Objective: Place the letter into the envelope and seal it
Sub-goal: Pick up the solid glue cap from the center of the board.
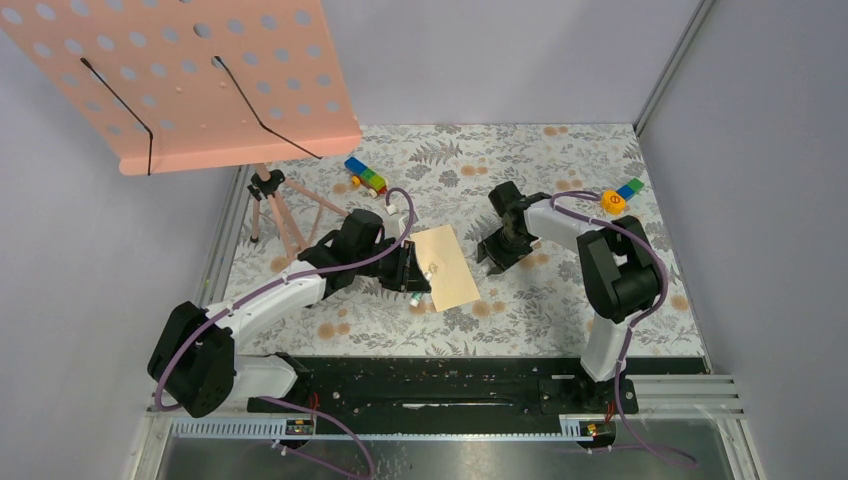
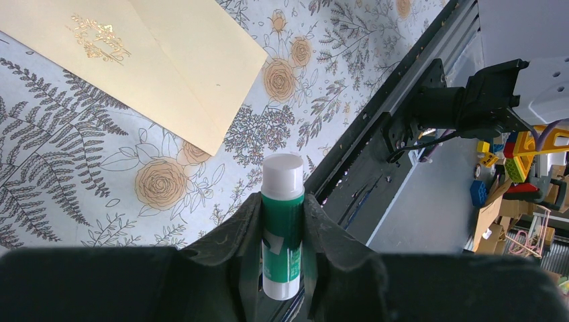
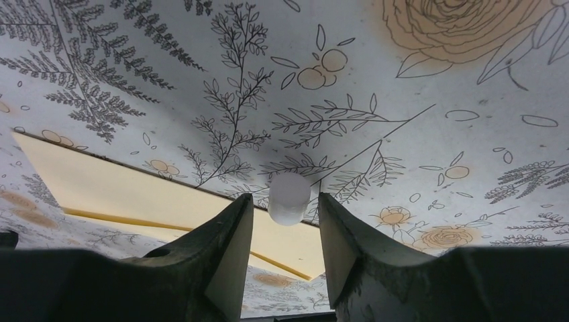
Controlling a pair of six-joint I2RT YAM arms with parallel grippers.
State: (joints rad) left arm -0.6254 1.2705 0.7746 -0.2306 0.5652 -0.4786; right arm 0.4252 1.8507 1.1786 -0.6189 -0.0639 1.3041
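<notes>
Pink perforated music stand (image 1: 190, 80) on a tripod (image 1: 280, 215) overhangs the far-left corner. Toy blocks (image 1: 366, 177) lie at the back, with more blocks (image 1: 620, 196) at far right. Nothing lies over the envelope (image 1: 447, 265), which is flat mid-worktop (image 1: 560, 300) between the arms. Left tool (image 2: 282, 201) is at its left edge, clamped on a nearly level green glue stick (image 2: 282, 235) with a white cap. Right tool (image 3: 285, 198) is just right of the envelope, jaws apart around a small white cylinder (image 3: 289, 194), gaps on both sides.
</notes>
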